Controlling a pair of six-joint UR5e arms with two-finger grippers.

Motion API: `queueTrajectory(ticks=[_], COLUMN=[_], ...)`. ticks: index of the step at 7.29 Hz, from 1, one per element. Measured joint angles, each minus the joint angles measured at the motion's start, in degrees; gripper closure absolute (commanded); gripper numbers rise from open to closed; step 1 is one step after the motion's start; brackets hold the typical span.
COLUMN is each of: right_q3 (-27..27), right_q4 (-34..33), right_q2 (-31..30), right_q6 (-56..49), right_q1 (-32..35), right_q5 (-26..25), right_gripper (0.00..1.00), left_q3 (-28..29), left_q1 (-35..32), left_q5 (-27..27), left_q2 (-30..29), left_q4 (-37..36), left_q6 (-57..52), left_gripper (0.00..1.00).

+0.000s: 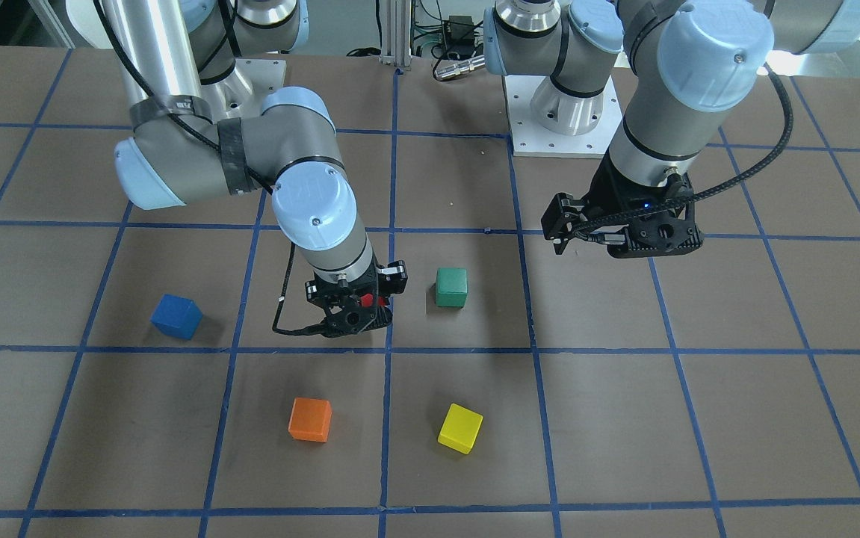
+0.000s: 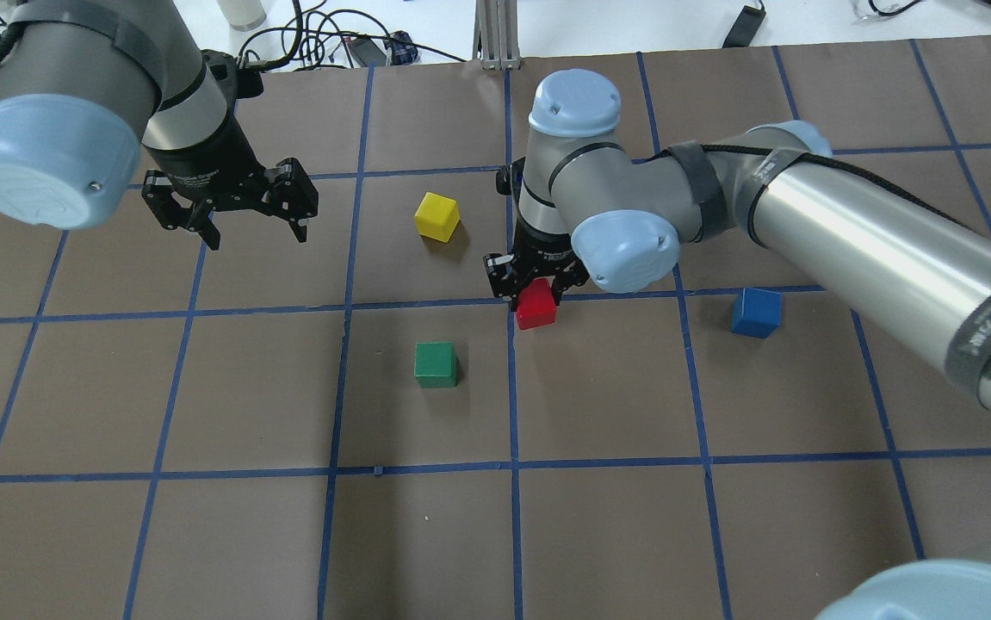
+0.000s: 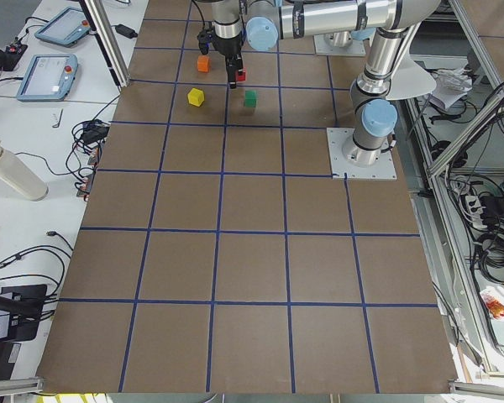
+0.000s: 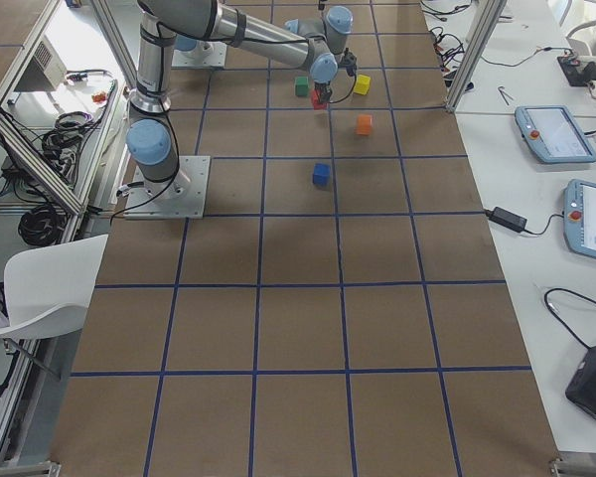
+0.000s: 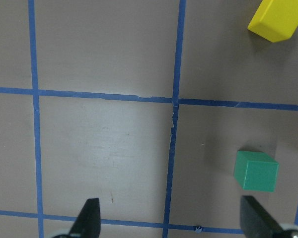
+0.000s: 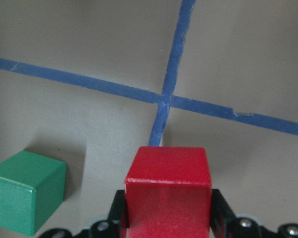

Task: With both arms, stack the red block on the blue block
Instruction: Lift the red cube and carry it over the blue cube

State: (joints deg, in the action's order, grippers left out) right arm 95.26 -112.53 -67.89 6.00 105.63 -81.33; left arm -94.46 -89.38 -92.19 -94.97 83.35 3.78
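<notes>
Jaws closed on red block [image 2: 535, 308], right end effector [image 2: 536, 291]

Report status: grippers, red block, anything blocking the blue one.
Right gripper shut on red block. Left gripper open, empty. Blue block sits alone, top bare. No cube between them.

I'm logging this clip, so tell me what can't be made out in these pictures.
Red block: front-facing view, mostly hidden by the right gripper.
Orange block: overhead view, covered by the right arm.
Left gripper: left wrist view, only fingertips show; bottom edge cuts the rest.
Both side views: everything too small for detail.
</notes>
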Motion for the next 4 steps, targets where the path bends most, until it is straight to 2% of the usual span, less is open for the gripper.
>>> queueTrajectory(ticks=[2, 4], right_q3=[-1.4, -1.4], right_q4=[5.5, 7.5], right_q2=[-4.2, -5.9], right_q6=[0.2, -0.6], right_q1=[-6.0, -12.7], right_q5=[-1.4, -3.9], right_gripper=[1.00, 1.00], left_q3=[0.0, 0.0], left_q1=[0.0, 0.0], left_q5=[0.0, -0.1], left_q2=[-0.1, -0.4], left_q4=[-0.1, -0.1], left_q6=[0.0, 0.0], left_gripper=[0.00, 0.00])
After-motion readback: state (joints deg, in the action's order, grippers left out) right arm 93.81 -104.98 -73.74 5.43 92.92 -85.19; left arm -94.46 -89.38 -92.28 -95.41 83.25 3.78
